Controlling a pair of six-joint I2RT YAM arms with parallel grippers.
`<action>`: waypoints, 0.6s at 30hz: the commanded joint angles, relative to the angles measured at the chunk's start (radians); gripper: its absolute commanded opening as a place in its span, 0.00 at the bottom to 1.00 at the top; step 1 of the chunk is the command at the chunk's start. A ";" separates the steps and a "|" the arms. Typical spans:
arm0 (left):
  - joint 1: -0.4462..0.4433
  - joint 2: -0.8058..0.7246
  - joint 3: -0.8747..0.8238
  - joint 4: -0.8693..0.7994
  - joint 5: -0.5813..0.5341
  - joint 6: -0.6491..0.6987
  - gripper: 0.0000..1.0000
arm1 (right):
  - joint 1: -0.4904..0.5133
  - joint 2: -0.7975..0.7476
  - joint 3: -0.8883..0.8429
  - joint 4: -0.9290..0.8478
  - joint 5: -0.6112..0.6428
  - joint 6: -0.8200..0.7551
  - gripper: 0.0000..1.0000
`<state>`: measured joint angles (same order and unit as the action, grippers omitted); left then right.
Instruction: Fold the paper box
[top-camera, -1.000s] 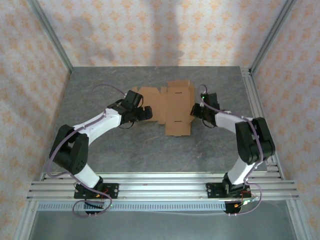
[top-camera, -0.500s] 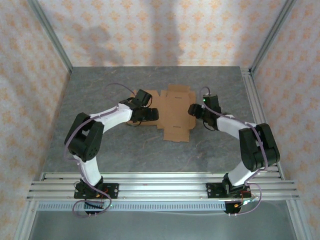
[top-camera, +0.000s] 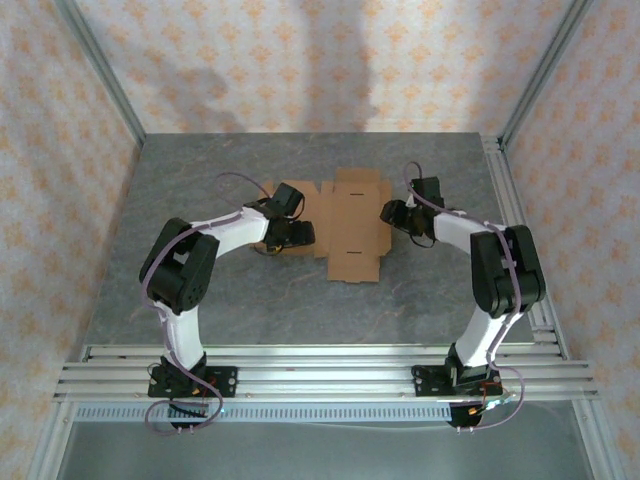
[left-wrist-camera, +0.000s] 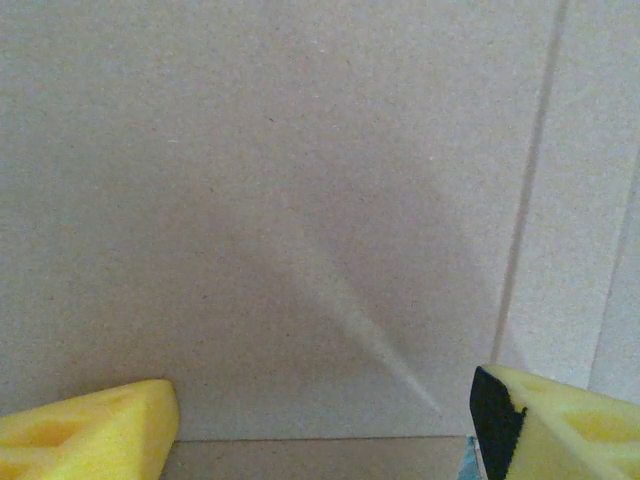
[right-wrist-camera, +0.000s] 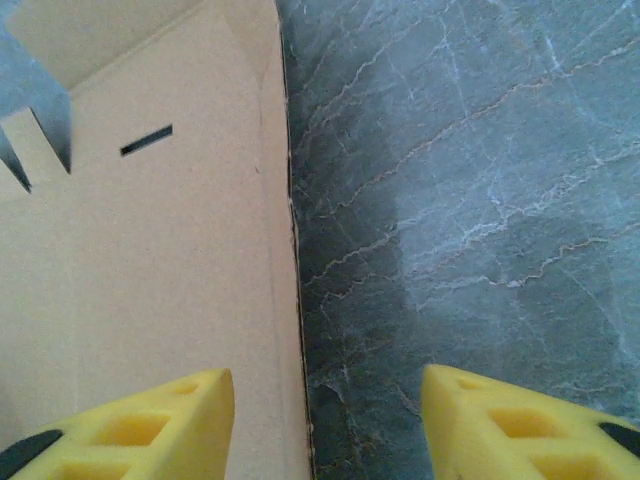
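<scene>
Soft even light (faint shadow across the paper box (left-wrist-camera: 300, 200))

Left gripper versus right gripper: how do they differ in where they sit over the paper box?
The left gripper hangs over the paper box's inner surface, with cardboard under both fingers. The right gripper straddles the box's right edge, one finger over cardboard and the other over the table. The left gripper's fingers look spread wider than the right gripper's. Both are open, hold nothing, and have yellow fingers.
</scene>
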<state>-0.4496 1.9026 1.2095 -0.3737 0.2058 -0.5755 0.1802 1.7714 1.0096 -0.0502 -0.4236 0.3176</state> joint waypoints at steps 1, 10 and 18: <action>-0.001 0.048 -0.013 -0.017 0.049 -0.041 0.80 | 0.002 0.029 0.056 -0.076 0.001 -0.042 0.43; -0.012 0.013 -0.009 -0.015 0.038 -0.037 0.79 | 0.002 0.058 0.072 -0.065 -0.006 -0.055 0.21; -0.024 -0.045 -0.042 0.030 0.033 -0.051 0.80 | 0.007 0.064 0.035 0.000 -0.043 0.008 0.20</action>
<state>-0.4633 1.8858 1.1946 -0.3527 0.2230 -0.6022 0.1806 1.8297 1.0618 -0.0933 -0.4484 0.2970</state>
